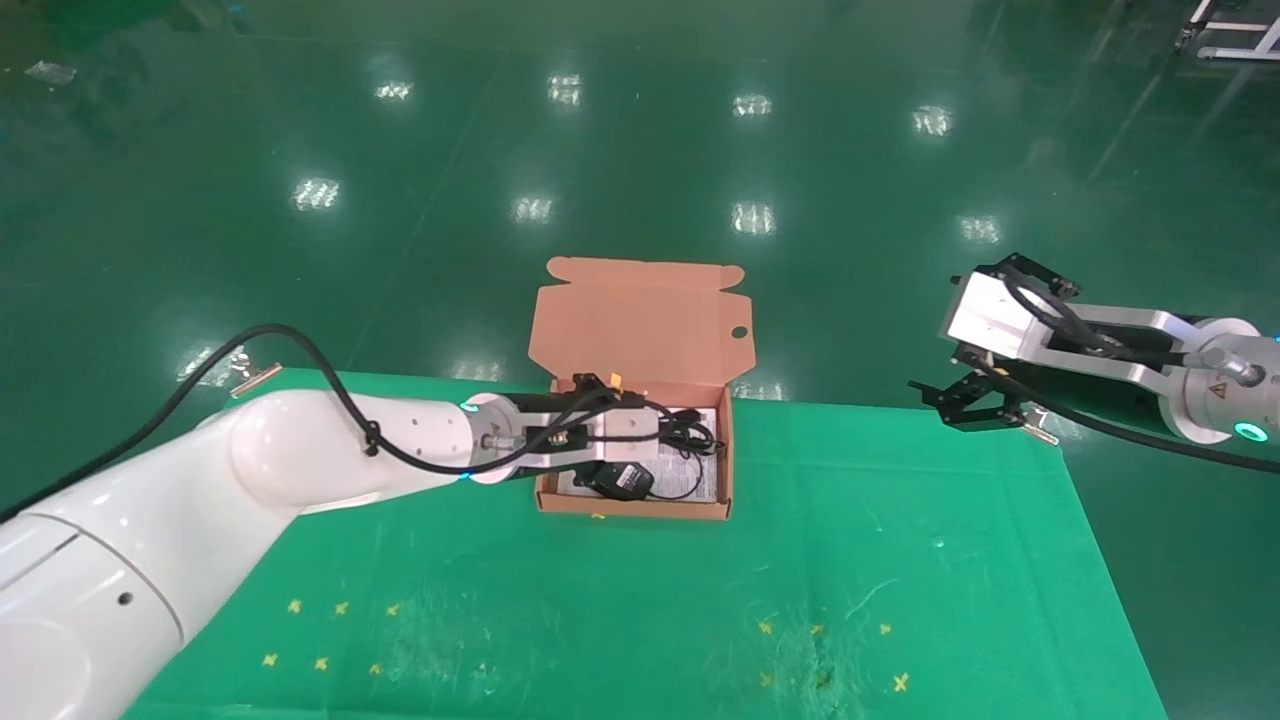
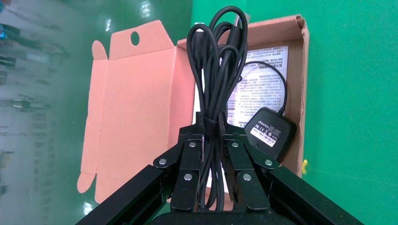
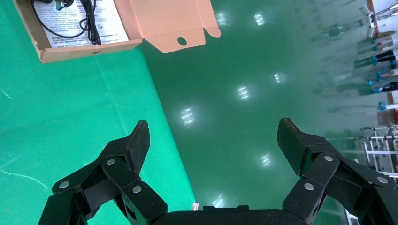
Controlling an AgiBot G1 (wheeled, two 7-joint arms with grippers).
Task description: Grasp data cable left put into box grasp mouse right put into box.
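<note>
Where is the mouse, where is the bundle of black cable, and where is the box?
mouse (image 2: 271, 131), left wrist view, on its grey label.
data cable (image 2: 217, 70), left wrist view, on the looped strands.
box (image 1: 640, 320), head view, on the open flap lid.

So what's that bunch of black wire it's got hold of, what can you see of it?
The cable is thin, black and rubbery-looking, folded into a long narrow bundle of loops and bound by a black strap at its middle. The left gripper holds it, shut on it just below that strap. It hangs over the open box, above the printed sheet and beside the mouse.
</note>
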